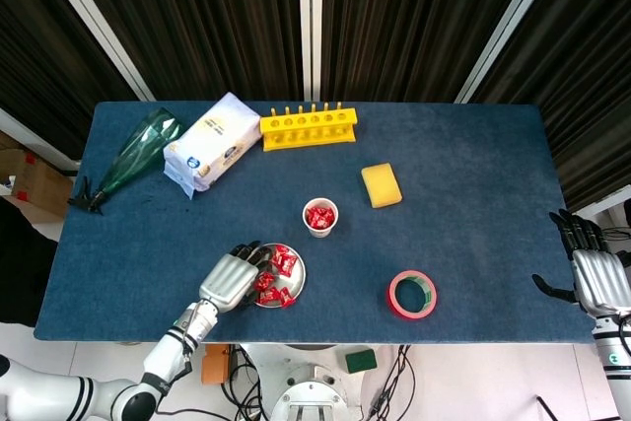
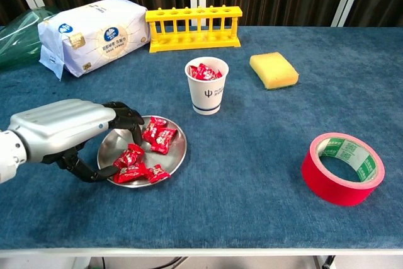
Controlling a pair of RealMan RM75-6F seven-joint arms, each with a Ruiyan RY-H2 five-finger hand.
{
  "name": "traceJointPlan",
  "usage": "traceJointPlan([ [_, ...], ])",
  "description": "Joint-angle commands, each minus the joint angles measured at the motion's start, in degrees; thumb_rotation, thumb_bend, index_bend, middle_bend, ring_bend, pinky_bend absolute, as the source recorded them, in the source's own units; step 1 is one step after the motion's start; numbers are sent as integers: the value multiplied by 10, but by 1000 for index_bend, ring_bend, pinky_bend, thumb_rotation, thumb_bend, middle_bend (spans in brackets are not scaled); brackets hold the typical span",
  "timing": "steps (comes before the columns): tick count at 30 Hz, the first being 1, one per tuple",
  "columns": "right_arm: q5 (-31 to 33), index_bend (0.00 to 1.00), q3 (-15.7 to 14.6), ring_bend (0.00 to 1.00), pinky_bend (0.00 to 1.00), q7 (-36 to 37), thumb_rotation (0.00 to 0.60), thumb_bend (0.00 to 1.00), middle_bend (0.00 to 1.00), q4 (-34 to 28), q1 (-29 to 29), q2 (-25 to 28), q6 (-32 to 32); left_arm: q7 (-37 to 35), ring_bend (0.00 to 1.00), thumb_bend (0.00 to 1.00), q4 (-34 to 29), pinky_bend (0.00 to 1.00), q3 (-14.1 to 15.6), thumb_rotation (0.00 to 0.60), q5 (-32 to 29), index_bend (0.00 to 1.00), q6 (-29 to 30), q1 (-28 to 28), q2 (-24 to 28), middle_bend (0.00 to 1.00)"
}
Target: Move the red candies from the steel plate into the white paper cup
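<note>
Just under the left robot hand [image 2: 69,131] (fingers apart, nothing held): red candies [image 2: 141,155].

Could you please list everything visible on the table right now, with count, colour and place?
Round steel plate: one, silver, front left.
Wrapped red candies: several, on the plate; more in the cup.
White paper cup: one, centre.
Test-tube rack: one, yellow, back centre.
Sponge: one, yellow, right of the cup.
Tape roll: one, red, front right.
Tissue pack: one, white, back left.
Bottle: one, green, lying far left.
Left hand: over the plate's left side.
Right hand: off the right edge.
</note>
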Motion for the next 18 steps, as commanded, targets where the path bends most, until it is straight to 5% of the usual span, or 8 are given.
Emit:
traceJointPlan([
  [1,0,0,0,0,0,-1,600,203,0,0,0,0,0,2,59,262,3,170,-1,600,-1,337,-3,0,-2,135],
  [18,2,0,1,0,0,-4,600,204,0,0,0,-1,-1,7,59,282,16,170,-12,600,-5,496,-14,-3,-11,144],
])
